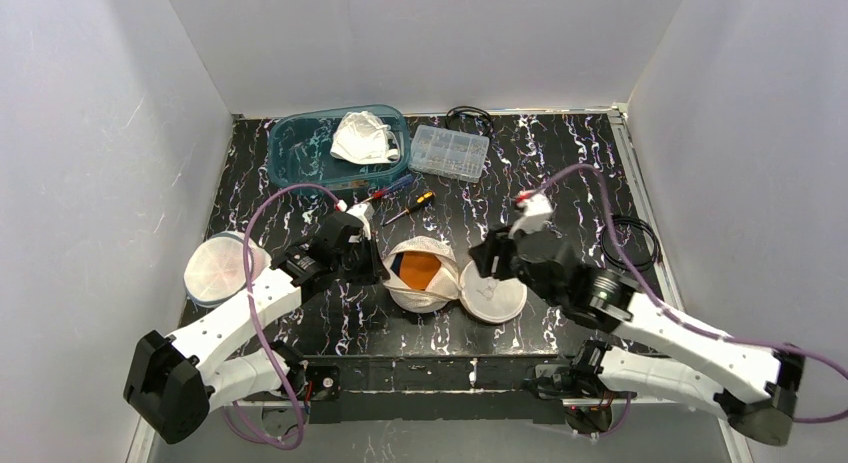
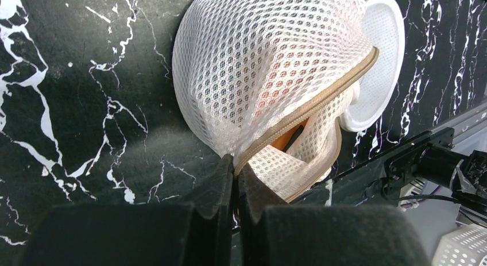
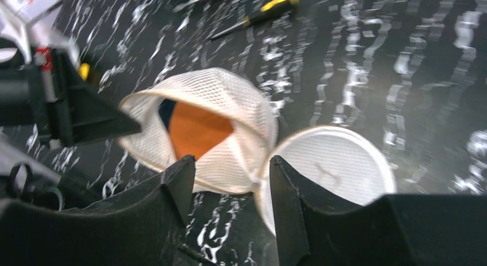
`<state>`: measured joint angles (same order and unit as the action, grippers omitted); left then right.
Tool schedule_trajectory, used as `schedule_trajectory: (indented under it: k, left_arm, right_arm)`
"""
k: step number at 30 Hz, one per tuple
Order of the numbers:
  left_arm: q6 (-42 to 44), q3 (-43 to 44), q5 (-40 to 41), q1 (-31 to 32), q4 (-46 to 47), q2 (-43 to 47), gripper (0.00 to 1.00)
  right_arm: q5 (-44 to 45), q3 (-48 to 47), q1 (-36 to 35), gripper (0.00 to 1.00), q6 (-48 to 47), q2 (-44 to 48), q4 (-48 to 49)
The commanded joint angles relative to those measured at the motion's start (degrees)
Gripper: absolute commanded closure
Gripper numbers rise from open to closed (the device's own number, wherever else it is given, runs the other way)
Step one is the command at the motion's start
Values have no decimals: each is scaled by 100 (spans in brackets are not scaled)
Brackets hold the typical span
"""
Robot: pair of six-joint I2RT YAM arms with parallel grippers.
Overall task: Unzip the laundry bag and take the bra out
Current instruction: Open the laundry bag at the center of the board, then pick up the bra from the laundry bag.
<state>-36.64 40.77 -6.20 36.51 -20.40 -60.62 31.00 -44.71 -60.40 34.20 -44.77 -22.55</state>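
The white mesh laundry bag (image 1: 425, 276) lies at mid-table with its zipper open, its round lid (image 1: 494, 292) flopped to the right. An orange bra (image 1: 417, 270) shows inside the gap and also in the right wrist view (image 3: 198, 130). My left gripper (image 1: 378, 268) is shut, pinching the beige zipper edge (image 2: 298, 114) of the bag at its left side, fingertips (image 2: 236, 165) together on the fabric. My right gripper (image 1: 487, 265) hovers open over the hinge between bag (image 3: 230, 99) and lid (image 3: 339, 162), its fingers (image 3: 182, 182) holding nothing.
A teal bin (image 1: 338, 148) with a white garment (image 1: 364, 138) sits at the back, a clear parts box (image 1: 449, 151) to its right. Two screwdrivers (image 1: 410, 207) lie behind the bag. Another round mesh bag (image 1: 222, 267) rests at the left. Black cables (image 1: 634, 238) lie right.
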Motion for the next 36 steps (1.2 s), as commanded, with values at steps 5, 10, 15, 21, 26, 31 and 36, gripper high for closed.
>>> schedule_trajectory:
  k: [5,10,15,21,26,31,36]
  left_arm:
    - [141,128,237,-6,-717,285,100]
    - [193,102,312,-4,-865,246,100]
    - [122,-60,213,-4,-732,209,100]
    - [27,-221,147,-6,-535,243,100]
    - [-33,-402,110,-6,-398,188,100]
    - [-113,-542,167,-7,-360,225,100]
    - [-157,-588,180,-4,-354,317,100]
  right_arm:
    - [-1886,-135,-362,50,-677,-2108,2188]
    - [-1799,-5,-543,50,-636,-3050,2890]
    - [-1624,189,-771,49,-631,-3521,3002]
    - [-1240,309,-1241,51,-664,-3626,2597]
    - [-1128,482,-1394,50,-493,-3535,2342]
    - [-816,233,-1464,42,-409,-3178,2263]
    - [-155,-137,-1519,36,-124,-3042,2474]
